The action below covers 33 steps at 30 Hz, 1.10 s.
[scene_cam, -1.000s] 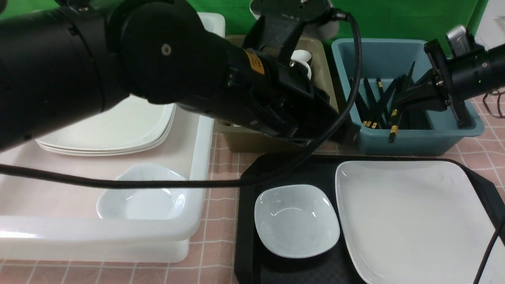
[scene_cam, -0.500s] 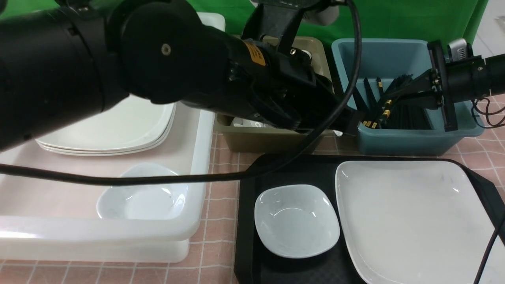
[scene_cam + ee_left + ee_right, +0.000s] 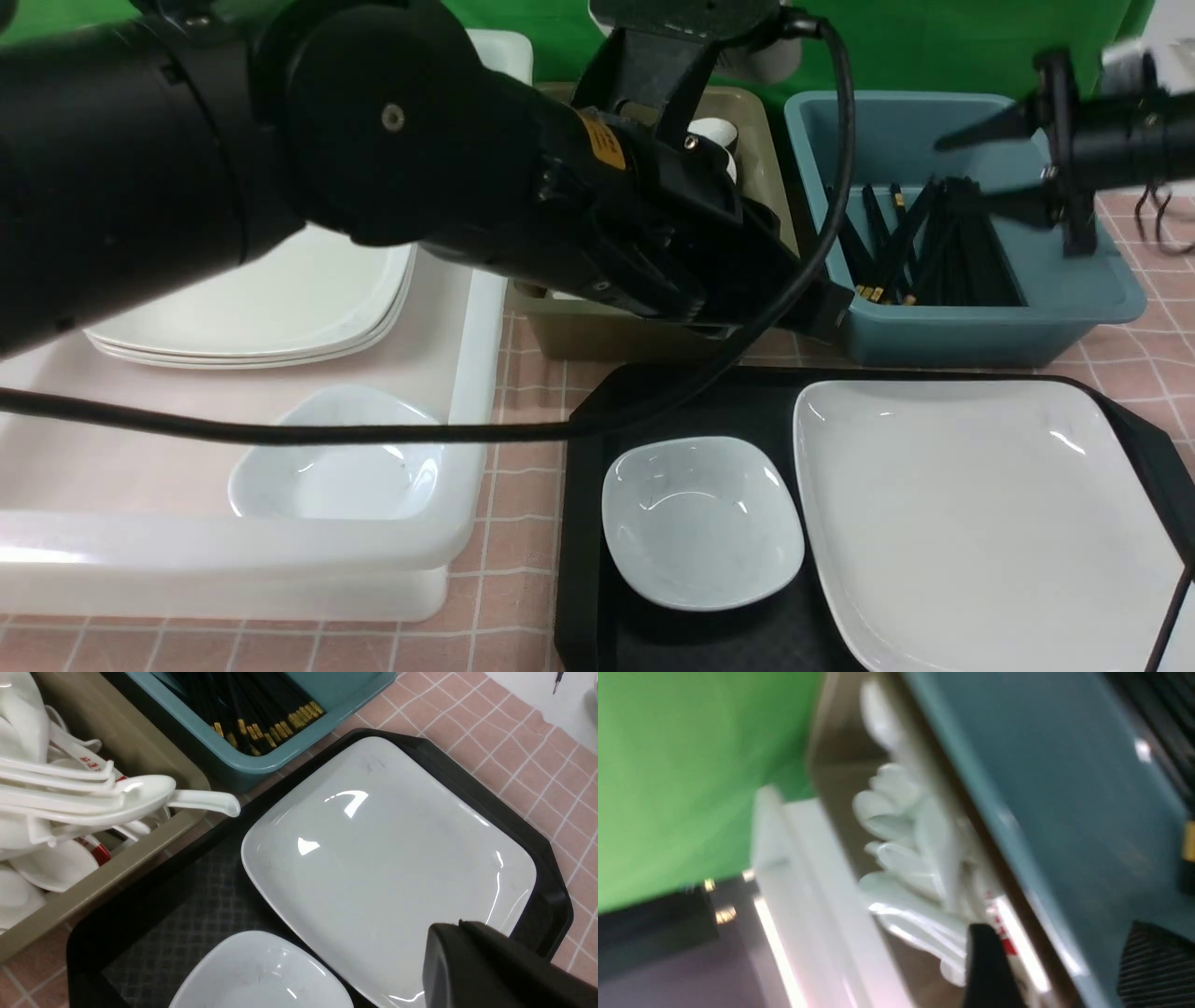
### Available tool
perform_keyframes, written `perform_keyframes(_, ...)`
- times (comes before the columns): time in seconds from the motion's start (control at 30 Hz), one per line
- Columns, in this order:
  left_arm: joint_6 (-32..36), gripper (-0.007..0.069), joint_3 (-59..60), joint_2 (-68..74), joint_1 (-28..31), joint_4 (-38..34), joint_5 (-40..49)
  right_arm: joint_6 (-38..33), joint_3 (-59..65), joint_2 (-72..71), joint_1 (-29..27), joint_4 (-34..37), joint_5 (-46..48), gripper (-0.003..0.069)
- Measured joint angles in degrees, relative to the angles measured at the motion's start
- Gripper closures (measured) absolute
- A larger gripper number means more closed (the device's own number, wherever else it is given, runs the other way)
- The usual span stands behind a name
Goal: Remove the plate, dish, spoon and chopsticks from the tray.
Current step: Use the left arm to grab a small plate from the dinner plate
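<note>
Two jaws of my right gripper (image 3: 971, 173) stand wide apart above the blue bin (image 3: 990, 336), with nothing between them. My left gripper (image 3: 462, 952) is closed on nothing, hanging over the tray (image 3: 579, 523) beside the olive bin (image 3: 117, 868).

I judge the cutlery is done with. To finish well, I should lift the right arm straight up, clear of the chopsticks (image 3: 920, 252), before swinging it anywhere. The crockery comes next, and each piece wants a pinch on its raised rim, since the glaze looks slippery.

Counting: one plate (image 3: 971, 523) and one dish (image 3: 700, 523) sit side by side on the tray, close but apart. No spoon or chopsticks lie there. The chopsticks in the blue bin are too many to count. The olive bin holds several spoons, and the top spoon (image 3: 154, 794) pokes its handle over the rim. The white bin (image 3: 280, 551) carries about three stacked plates (image 3: 280, 308) and one second dish (image 3: 345, 467).
</note>
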Motion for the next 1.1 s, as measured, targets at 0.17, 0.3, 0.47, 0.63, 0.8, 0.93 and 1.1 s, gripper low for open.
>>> perform_keyframes(0.17, 0.0, 0.0627, 0.0, 0.0, 0.0, 0.1, 1.4, -5.4, -15.9, -7.2, -2.2, -7.0, 5.8, 0.0540)
perform_keyframes(0.3, 0.0, 0.0627, 0.0, 0.0, 0.0, 0.1, 2.6, -5.5, -21.8, -16.4, -1.9, -22.8, 5.9, 0.0627)
perform_keyframes(0.47, 0.0, 0.0627, 0.0, 0.0, 0.0, 3.7, 9.6, -7.2, -13.1, -38.8, 2.8, -44.1, 6.0, 0.0626)
perform_keyframes(0.63, 0.1, 0.0627, 0.0, 0.7, 0.0, 7.3, 15.8, -11.4, 11.9, -60.9, 8.2, -45.5, 6.1, 0.0626)
perform_keyframes(0.8, 0.1, 0.0627, -1.1, 4.9, 0.0, 9.2, 19.6, -18.8, 43.3, -80.4, 14.2, -41.6, 4.6, 0.0626)
perform_keyframes(0.93, 0.4, 0.0627, -7.2, 11.7, 0.2, 11.1, 24.0, -24.6, 63.3, -92.3, 17.9, -34.4, -0.3, 0.0626)
perform_keyframes(1.1, 4.7, 0.0627, -16.8, 21.8, 3.9, 6.8, 30.4, -24.5, 75.0, -99.2, 19.6, -32.2, -3.4, 0.0625)
